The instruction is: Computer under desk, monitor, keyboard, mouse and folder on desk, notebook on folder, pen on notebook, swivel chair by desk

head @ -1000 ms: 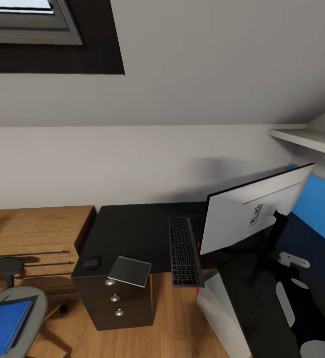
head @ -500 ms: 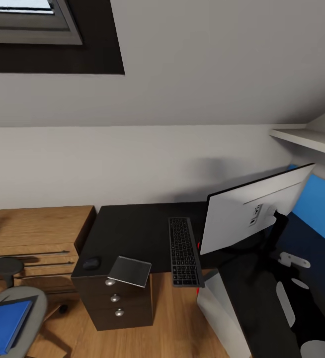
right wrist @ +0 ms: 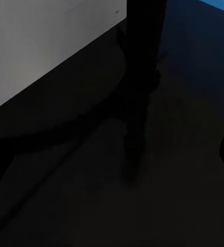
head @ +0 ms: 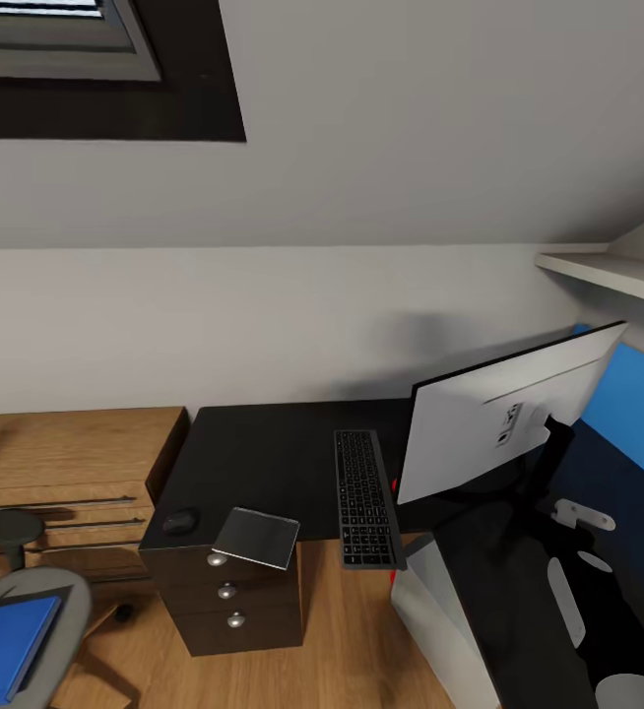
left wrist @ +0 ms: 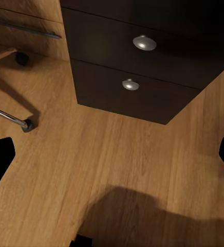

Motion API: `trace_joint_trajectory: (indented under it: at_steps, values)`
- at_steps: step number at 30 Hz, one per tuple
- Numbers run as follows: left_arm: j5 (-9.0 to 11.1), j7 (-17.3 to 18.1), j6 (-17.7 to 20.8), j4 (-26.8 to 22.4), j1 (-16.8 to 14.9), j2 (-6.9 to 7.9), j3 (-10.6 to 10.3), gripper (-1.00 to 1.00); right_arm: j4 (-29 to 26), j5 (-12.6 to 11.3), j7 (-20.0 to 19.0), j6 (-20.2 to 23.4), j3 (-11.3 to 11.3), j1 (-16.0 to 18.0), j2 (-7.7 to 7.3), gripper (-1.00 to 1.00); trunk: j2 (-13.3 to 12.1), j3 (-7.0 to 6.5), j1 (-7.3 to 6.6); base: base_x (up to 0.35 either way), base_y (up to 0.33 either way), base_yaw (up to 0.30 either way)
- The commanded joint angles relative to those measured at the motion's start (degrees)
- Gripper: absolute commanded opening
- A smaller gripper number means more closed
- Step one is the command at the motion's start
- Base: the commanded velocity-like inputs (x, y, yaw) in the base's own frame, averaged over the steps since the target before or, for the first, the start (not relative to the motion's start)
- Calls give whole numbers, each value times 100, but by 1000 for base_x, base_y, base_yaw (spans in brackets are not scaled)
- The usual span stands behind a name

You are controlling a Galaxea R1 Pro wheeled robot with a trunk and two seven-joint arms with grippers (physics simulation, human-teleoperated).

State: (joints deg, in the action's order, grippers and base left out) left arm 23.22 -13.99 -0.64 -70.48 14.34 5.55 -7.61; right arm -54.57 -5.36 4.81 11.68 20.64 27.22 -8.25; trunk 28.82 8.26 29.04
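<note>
1. No writing could be read on anything; the keyboard's [head: 365, 497] key legends were too small to make out.
2. The drawer unit [head: 233, 601] under the desk [head: 263, 458] was closed, its round silver knobs [left wrist: 144, 42] showing in the left wrist view.
3. On the desk, the mouse [head: 179, 521] lay near the notebook [head: 256, 537], which overhung the front edge; the keyboard lay just beside the monitor [head: 494, 414].
4. The folder [head: 7, 645] rested on the swivel chair [head: 61, 601], well apart from the desk.
5. The computer [head: 440, 615] stood on the floor below the monitor.
6. Whether either gripper was spread or closed could not be told.
</note>
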Motion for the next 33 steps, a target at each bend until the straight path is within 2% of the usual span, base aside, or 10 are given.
trace_joint_trajectory:
  at_steps: [1, 8, 9, 11, 12, 15, 16, 21, 26, 33]
  values:
    - [51, -42, -7, -10, -1, 8, -21, 100, -10, -53, 35, 21, -7, 0, -1, 100, 52, 28, 25, 0, 0, 0]
    - [51, -42, -7, -10, -1, 8, -22, 100, 11, -33, 26, -107, -14, 2, -3, 100, 332, 154, 179, 0, 0, 0]
    - [51, -42, -2, 0, -1, -1, -27, 100, 540, 27, 69, -672, -37, 17, -44, 100, 373, 172, 201, 0, 0, 0]
    - [51, -42, -1, 3, -1, -3, -28, 100, 707, 62, 91, -824, -39, 72, -85, 100, 453, 208, 245, 0, 0, 0]
    - [50, -47, 1, 17, -1, -8, -30, 100, 1319, 178, 137, -1266, -41, 412, -209, 100, 493, 226, 267, 0, 0, 0]
    - [46, -52, -1, 21, -1, -9, -34, 100, 1828, 238, 148, -1511, -42, 734, -265, 100, 613, 280, 333, 0, 0, 0]
    - [45, -55, -1, 23, -1, -9, -38, 100, 2178, 280, 153, -1662, -43, 988, -310, 100, 653, 298, 355, 0, 0, 0]
    - [43, -59, -5, 25, -1, -10, -46, 100, 3183, 477, 166, -2036, -42, 1795, -499, 100, 854, 387, 465, 0, 0, 0]
    - [39, -60, -6, 25, -1, -10, -47, 100, 3548, 572, 181, -2122, -42, 2157, -584, 100, 1054, 477, 574, 0, 0, 0]
    - [35, -60, -6, 25, -1, -10, -48, 100, 3864, 597, 432, -2144, -42, 2285, -641, 100, 1335, 603, 728, 0, 0, 0]
